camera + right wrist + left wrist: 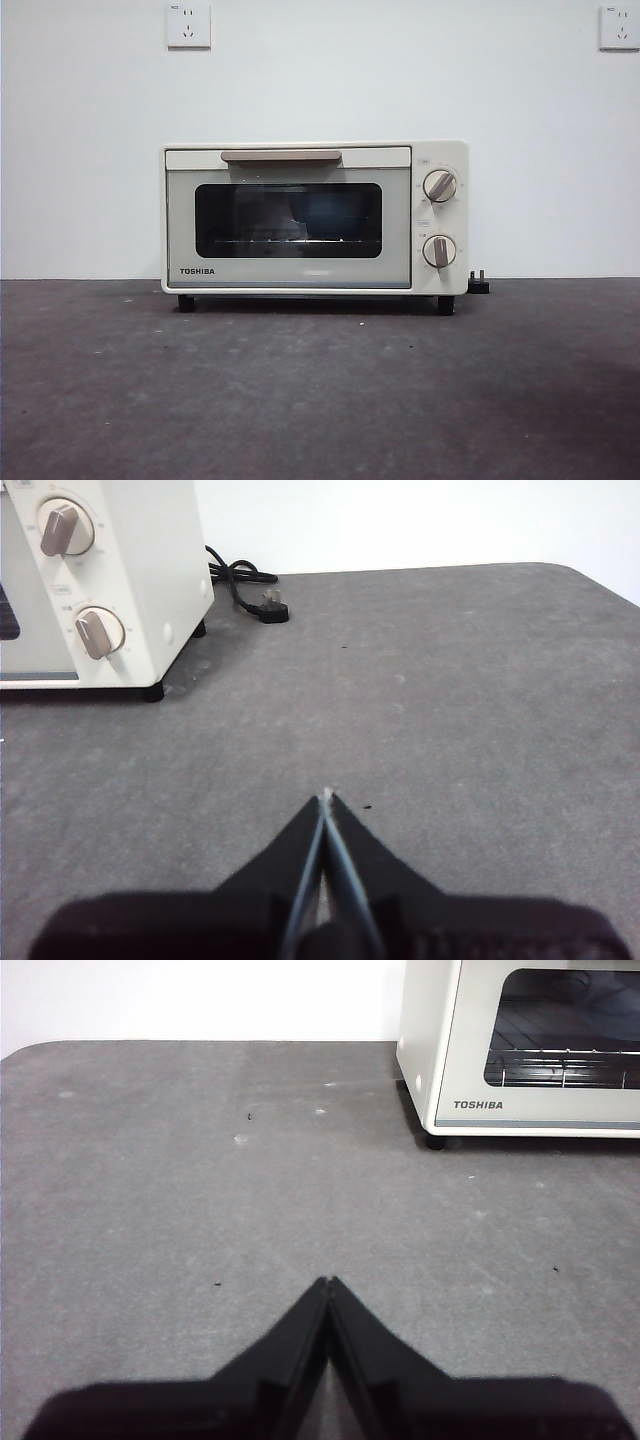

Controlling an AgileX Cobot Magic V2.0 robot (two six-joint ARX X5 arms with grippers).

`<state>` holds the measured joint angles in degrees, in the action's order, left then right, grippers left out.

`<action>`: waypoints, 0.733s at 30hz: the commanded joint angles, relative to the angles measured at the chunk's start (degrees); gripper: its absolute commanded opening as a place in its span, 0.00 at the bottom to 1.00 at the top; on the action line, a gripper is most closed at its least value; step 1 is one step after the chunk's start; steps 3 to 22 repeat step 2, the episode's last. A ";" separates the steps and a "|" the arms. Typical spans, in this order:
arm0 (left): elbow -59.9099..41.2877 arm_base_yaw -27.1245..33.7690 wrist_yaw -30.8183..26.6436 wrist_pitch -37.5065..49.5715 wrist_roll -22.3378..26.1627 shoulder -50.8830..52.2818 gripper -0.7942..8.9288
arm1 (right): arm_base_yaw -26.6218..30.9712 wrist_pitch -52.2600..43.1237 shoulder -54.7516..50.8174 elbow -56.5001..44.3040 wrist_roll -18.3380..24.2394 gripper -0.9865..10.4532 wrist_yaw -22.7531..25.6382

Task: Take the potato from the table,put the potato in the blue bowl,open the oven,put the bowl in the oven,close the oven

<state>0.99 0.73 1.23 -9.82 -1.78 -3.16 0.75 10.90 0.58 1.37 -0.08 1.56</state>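
Since no potato or blue bowl shows outside the oven, I judge the oven door's closing done.
Oven (315,218): far centre of the table (320,400), door up flush, handle (281,156) level.
Left gripper (328,1282): my 2 jaws pressed together, empty, near-left of the oven.
Right gripper (327,798): jaws together, empty, near-right, by the knobs (99,631).
Doing it well: confirm the door has latched, keep both arms clear.
Cable (240,580): right of oven, avoid it.

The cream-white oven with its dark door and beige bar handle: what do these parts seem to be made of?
The cream-white TOSHIBA oven body looks like painted sheet metal with a smooth satin finish, though plastic is possible. Its dark door window appears to be tinted glass, since the wire rack shows through it. The beige bar handle looks like matte plastic.
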 commanded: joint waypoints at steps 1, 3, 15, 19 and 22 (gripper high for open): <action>-0.57 0.20 0.28 0.35 -0.39 -0.02 0.08 | 0.00 -0.35 -0.09 -0.57 -0.37 0.09 0.20; -0.57 0.20 0.28 0.35 -0.39 -0.02 0.08 | 0.00 -0.35 -0.09 -0.57 -0.37 0.09 0.20; -0.57 0.20 0.28 0.35 -0.39 -0.02 0.08 | 0.00 -0.35 -0.09 -0.57 -0.37 0.09 0.20; -0.57 0.20 0.28 0.35 -0.39 -0.02 0.08 | 0.00 -0.35 -0.09 -0.57 -0.37 0.09 0.20; -0.57 0.20 0.28 0.35 -0.39 -0.02 0.08 | 0.00 -0.35 -0.09 -0.57 -0.37 0.09 0.20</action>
